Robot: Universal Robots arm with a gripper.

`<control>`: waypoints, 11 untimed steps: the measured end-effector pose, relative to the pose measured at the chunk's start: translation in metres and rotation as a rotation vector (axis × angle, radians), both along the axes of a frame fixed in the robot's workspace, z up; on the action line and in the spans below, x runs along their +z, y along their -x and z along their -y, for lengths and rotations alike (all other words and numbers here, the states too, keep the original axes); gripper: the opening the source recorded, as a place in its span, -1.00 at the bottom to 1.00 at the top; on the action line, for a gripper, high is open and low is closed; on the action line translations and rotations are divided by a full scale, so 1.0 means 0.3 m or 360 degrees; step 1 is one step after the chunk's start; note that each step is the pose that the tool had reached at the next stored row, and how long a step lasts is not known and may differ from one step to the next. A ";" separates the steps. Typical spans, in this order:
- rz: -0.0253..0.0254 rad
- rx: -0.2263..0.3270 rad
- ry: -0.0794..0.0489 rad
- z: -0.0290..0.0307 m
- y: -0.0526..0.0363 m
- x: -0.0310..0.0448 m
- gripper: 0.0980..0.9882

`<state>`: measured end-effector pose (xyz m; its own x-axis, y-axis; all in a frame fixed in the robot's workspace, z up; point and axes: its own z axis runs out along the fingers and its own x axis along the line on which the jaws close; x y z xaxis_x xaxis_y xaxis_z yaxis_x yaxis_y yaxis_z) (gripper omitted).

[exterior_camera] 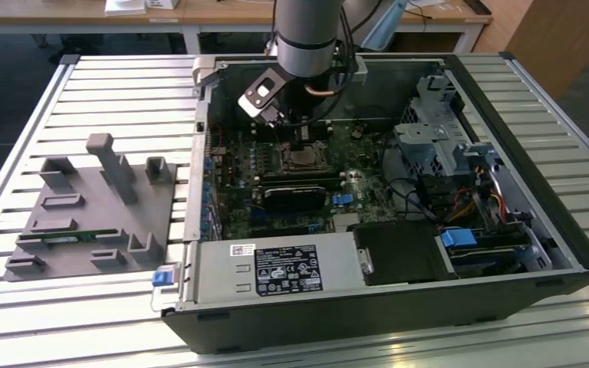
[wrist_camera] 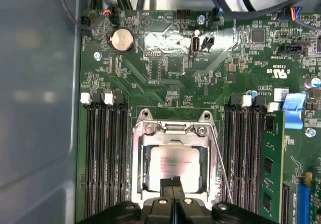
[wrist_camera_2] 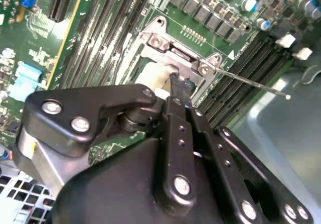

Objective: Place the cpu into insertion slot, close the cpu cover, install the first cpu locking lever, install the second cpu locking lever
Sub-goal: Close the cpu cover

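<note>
Silver-grey tubular arm (exterior_camera: 307,31); matte black claw (wrist_camera_2: 179,86) links (studded with silver screws).

The work sits on a pale metal table (exterior_camera: 28,115) of long slats that catch a strong, uneven light. Behind it stands a wooden bench (exterior_camera: 223,11) on white legs, with dark carpeted floor (exterior_camera: 8,54) below and a light wooden panel (exterior_camera: 551,31) at the exterior view's right.

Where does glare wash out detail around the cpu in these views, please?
Second wrist view: the cpu shows as a blown-out pale patch beside the gripper. First wrist view: the cpu is washed pale within the cpu cover, glare falling also on a motherboard patch farther off.
</note>
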<state>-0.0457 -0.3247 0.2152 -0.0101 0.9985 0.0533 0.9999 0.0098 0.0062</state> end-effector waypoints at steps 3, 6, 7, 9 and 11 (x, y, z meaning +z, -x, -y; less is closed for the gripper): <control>-0.00003 0.0000 0.0000 0.000 -0.008 0.000 -0.98; -0.00002 0.0000 0.0000 0.000 -0.017 0.000 -0.98; -0.00002 0.0000 0.0000 0.000 -0.019 0.000 -0.98; -0.00002 0.0000 0.0000 0.000 -0.025 0.000 -0.98; -0.00004 0.0000 0.0000 0.000 -0.032 0.000 -0.98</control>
<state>-0.0360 -0.3248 0.2151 -0.0101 0.9985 0.0532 0.9999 0.0098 0.0059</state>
